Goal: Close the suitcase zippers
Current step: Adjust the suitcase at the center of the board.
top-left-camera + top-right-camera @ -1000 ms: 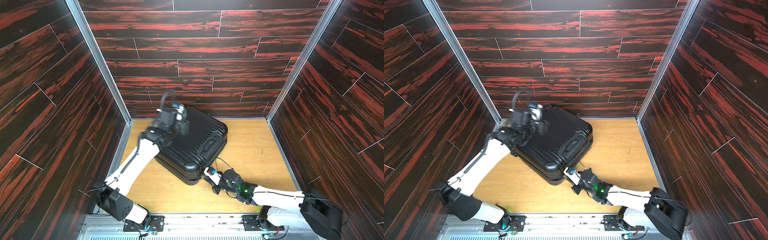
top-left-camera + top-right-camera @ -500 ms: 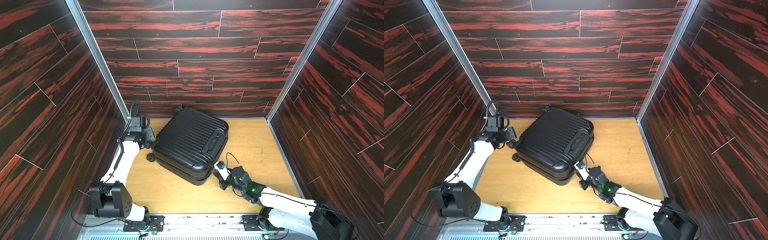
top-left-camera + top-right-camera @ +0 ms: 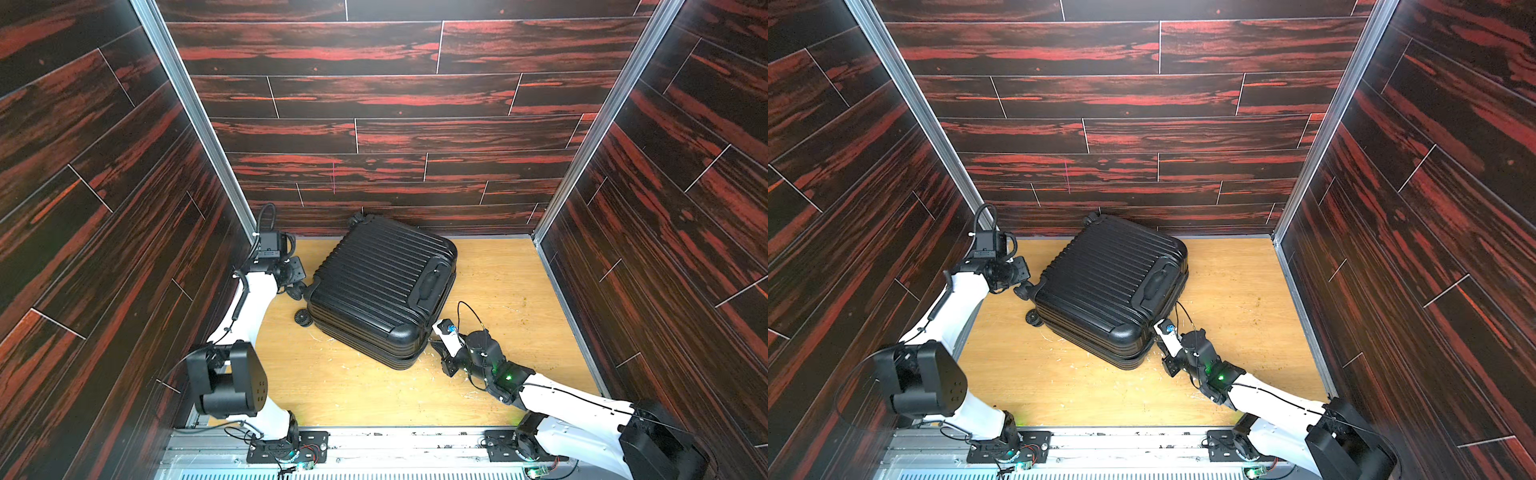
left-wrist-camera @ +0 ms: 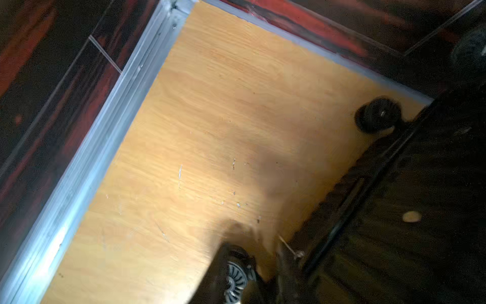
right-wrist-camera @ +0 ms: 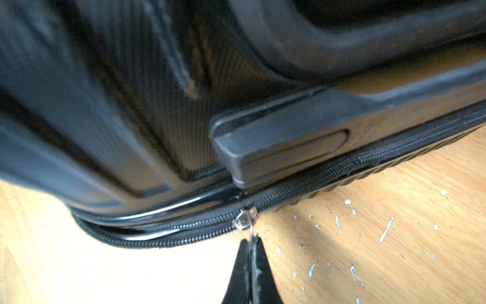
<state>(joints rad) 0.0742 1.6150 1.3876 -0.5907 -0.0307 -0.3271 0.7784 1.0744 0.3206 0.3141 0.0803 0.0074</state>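
Over the last second your left arm came off the far left corner of the case (image 3: 374, 282), where it had been lying, and swung down to the left side. The left gripper (image 3: 297, 279) now sat low just beside a wheel (image 3: 296, 293). Its jaws had been narrowing, but I could not tell whether they were open or closed, or whether they touched the wheel. The case had also turned a little on the tabletop (image 3: 332, 382).

Your right gripper (image 5: 252, 244) had stayed pinched shut on the thin metal tab of the pull (image 5: 244, 218), by the near corner of the case. With the left arm off the lid, nothing seemed to pin the case down. My judgement was that a further tug would drag or turn the case rather than run the slider, so you probably needed a brace at the wheel side.

The case lay flat, ribbed shell up, with its recessed handle (image 3: 430, 280) on top. It sat skewed, left of the middle, with its far corner close to the back wall. In the right wrist view the zipper (image 5: 342, 165) was meshed under the side block on one side of the pull. Toward the rounded corner its two rows still stood apart, so that stretch remained to be closed.
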